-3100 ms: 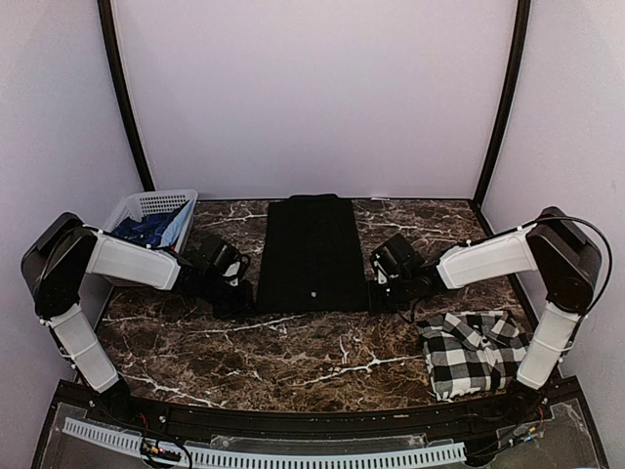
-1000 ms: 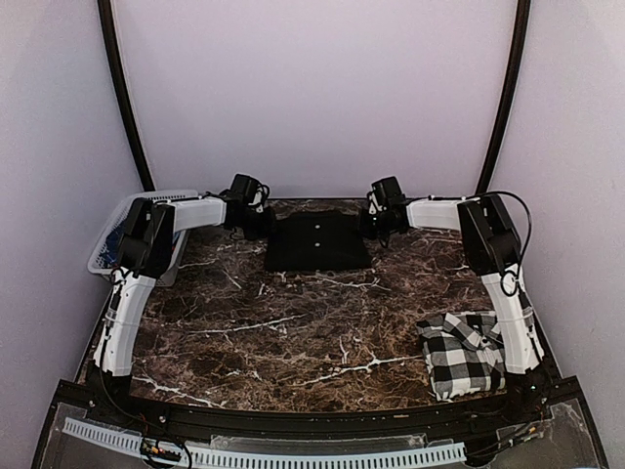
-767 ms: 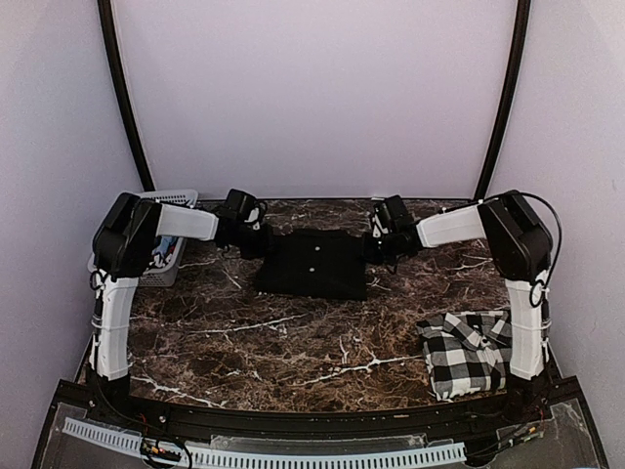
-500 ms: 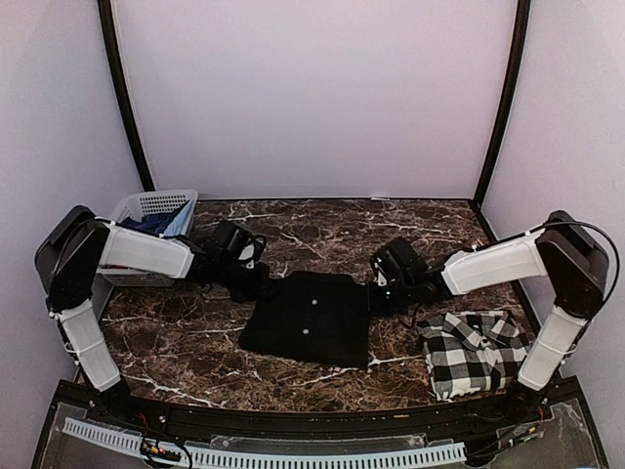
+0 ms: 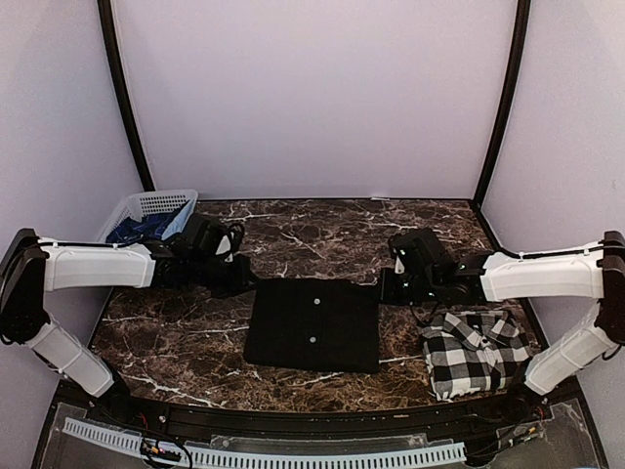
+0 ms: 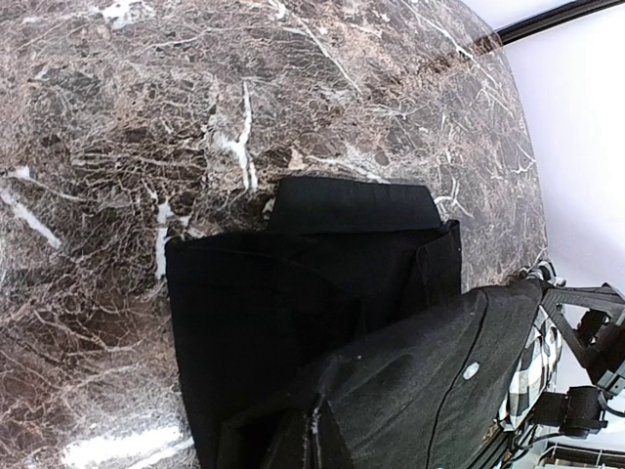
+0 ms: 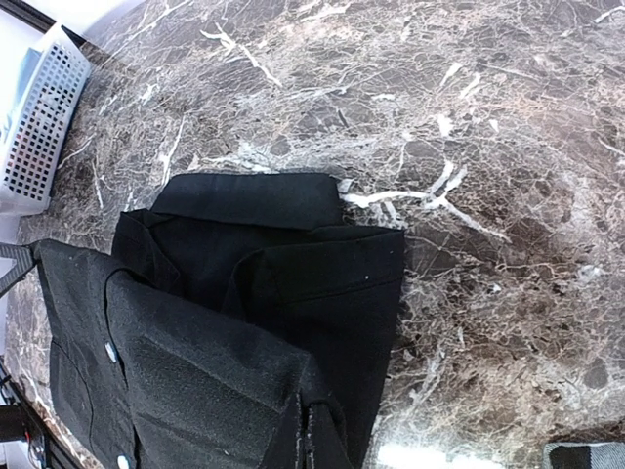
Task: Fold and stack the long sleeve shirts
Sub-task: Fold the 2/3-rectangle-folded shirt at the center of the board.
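Now, the black shirt (image 5: 312,324) sits as a neat square in the middle of the desk (image 5: 186,342), doubled over, two white buttons showing and the collar end peeking out beneath in both wrist views. Left fingers (image 5: 244,284) and right fingers (image 5: 390,288) are each clenched on a far corner of its top layer, one either side. So this fold looks nearly finished, with letting go the likely last bit. Over at the near right, the checked shirt (image 5: 476,352) lies folded into a flat, rough square, well apart from the black one, so stacking is yet to come. Dark brown marble with white veins, a white lattice basket (image 5: 156,202) holding blue cloth (image 5: 142,230) far left, pale lilac walls all round.
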You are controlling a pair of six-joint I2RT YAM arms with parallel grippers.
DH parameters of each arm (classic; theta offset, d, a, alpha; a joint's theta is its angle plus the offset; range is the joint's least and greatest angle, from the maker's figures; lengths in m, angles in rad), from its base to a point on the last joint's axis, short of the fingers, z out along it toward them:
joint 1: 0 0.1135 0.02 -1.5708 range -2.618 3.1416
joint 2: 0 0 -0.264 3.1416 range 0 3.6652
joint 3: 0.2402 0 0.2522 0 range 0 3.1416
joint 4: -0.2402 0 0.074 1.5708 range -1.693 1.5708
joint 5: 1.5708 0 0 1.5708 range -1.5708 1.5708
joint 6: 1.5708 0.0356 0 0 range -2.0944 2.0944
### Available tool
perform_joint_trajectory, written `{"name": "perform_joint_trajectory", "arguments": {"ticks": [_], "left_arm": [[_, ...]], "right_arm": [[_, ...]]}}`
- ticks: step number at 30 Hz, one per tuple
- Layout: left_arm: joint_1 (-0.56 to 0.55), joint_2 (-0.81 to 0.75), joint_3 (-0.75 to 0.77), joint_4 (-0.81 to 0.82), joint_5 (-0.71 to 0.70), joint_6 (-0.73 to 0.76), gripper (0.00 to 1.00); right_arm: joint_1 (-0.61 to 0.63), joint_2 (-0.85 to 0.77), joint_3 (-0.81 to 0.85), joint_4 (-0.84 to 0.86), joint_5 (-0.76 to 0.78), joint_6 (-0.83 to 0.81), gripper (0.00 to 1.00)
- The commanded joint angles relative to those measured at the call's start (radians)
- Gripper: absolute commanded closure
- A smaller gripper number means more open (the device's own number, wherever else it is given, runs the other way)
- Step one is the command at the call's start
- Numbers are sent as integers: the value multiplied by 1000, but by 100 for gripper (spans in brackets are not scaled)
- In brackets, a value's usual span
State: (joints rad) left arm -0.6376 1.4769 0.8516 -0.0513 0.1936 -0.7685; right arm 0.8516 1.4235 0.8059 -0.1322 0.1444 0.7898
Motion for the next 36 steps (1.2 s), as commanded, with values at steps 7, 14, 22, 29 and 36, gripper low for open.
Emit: {"name": "perform_joint_trajectory", "arguments": {"ticks": [7, 14, 22, 29, 36], "left_arm": [[4, -8, 69, -63, -65, 44, 100], [8, 35, 138, -75, -71, 52, 100], [36, 57, 185, -89, -65, 70, 100], [105, 178, 249, -35, -20, 125, 100], [184, 453, 427, 29, 25, 210, 100]], "right_arm": [[7, 16, 102, -29, 85, -56, 100], [6, 68, 173, -54, 103, -88, 100], [-32, 80, 209, -62, 111, -114, 100], [-132, 187, 221, 52, 44, -182, 100], [-254, 453, 372, 125, -80, -259, 100]]}}
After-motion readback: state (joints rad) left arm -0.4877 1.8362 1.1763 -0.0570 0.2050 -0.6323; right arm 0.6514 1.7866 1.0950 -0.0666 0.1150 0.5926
